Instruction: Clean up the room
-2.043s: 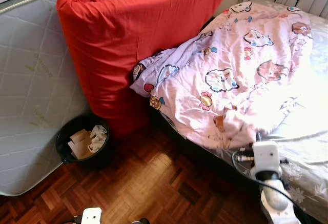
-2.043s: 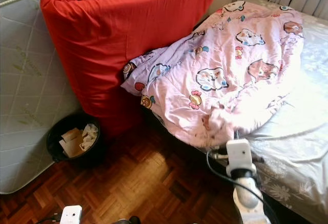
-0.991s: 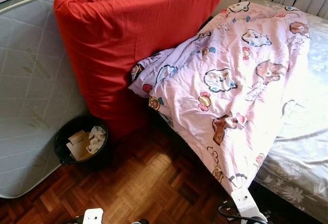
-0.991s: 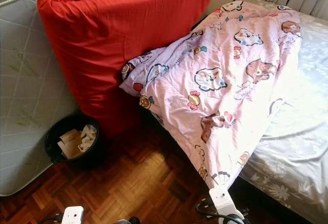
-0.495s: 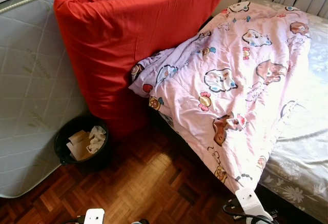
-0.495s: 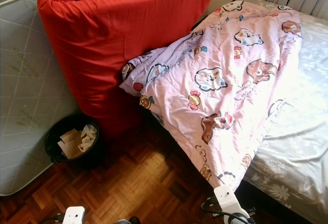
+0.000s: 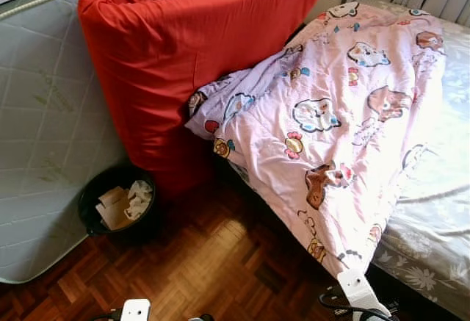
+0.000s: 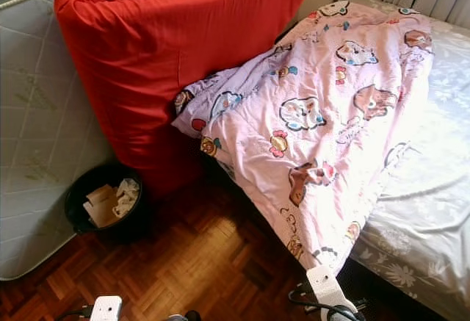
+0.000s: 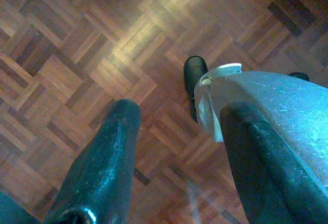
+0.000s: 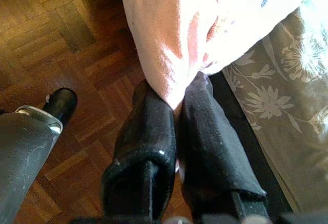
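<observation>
- Down at the robot's feet, the left end effector (image 9: pixel 174 147) hangs idle over the parquet floor (image 9: pixel 77 44), fingers spread apart and holding nothing, out of the way of the bedding.
- Just beside the bed's edge, the right end effector (image 10: pixel 177 131) has its two black fingers (image 10: pixel 148 131) pinched together on the bottom corner of the pink cartoon-print duvet (image 7: pixel 330 123). That grip looks like the reason the corner hangs taut off the mattress instead of slumping.
- From that corner the duvet runs diagonally up across the bed (image 7: pixel 433 225), leaving the grey floral sheet (image 10: pixel 277 106) bare on the right side. My read: it is being drawn out flat so the bed can be made.
- Further left, a black waste bin (image 7: pixel 117 207) with crumpled paper sits on the floor, tucked against the red cushion (image 7: pixel 191 49).
- At the back, that cushion leans upright on a quilted mattress (image 7: pixel 44 137) stood on its edge.
</observation>
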Controlling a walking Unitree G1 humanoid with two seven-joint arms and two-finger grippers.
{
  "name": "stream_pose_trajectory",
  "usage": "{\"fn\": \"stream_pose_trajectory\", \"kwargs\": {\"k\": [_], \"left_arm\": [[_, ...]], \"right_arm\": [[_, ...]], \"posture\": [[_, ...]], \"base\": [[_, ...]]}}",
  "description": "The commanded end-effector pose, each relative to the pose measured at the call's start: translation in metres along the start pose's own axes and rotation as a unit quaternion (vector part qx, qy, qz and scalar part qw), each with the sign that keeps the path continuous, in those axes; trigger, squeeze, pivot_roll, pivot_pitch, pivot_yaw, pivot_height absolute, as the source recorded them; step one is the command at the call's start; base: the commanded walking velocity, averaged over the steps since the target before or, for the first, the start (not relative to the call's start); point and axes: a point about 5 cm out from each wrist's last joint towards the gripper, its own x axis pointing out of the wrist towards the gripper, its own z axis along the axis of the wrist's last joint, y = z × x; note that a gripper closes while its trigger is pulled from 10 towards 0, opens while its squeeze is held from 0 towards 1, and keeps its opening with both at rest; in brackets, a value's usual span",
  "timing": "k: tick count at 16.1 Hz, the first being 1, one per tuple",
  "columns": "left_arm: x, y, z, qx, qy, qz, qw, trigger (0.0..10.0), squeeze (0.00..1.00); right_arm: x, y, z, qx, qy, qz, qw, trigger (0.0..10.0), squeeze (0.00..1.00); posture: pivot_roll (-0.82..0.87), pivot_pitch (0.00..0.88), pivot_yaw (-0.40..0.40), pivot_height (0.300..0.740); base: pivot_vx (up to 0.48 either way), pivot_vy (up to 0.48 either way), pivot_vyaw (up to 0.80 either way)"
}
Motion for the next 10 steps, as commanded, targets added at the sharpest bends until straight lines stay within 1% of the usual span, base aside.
{"fn": "stream_pose_trajectory", "kwargs": {"k": [1, 9, 10], "left_arm": [[-0.0033, 0.0029, -0.0119, 0.001, 0.023, 0.0, 1.0, 10.0, 0.0], [-0.0033, 0.0029, -0.0119, 0.001, 0.023, 0.0, 1.0, 10.0, 0.0], [-0.0032, 0.001, -0.0112, 0.005, 0.017, -0.003, 1.0, 10.0, 0.0]], "right_arm": [[-0.0019, 0.0031, -0.0074, -0.001, 0.014, 0.005, 1.0, 10.0, 0.0], [-0.0019, 0.0031, -0.0074, -0.001, 0.014, 0.005, 1.0, 10.0, 0.0], [-0.0014, 0.0058, -0.0072, 0.001, 0.017, 0.01, 1.0, 10.0, 1.0]], "posture": [[0.06, 0.155, 0.022, 0.74], [0.06, 0.155, 0.022, 0.74], [0.06, 0.158, 0.021, 0.74]], "base": [[0.0, 0.0, 0.0], [0.0, 0.0, 0.0], [0.0, 0.0, 0.0]]}}
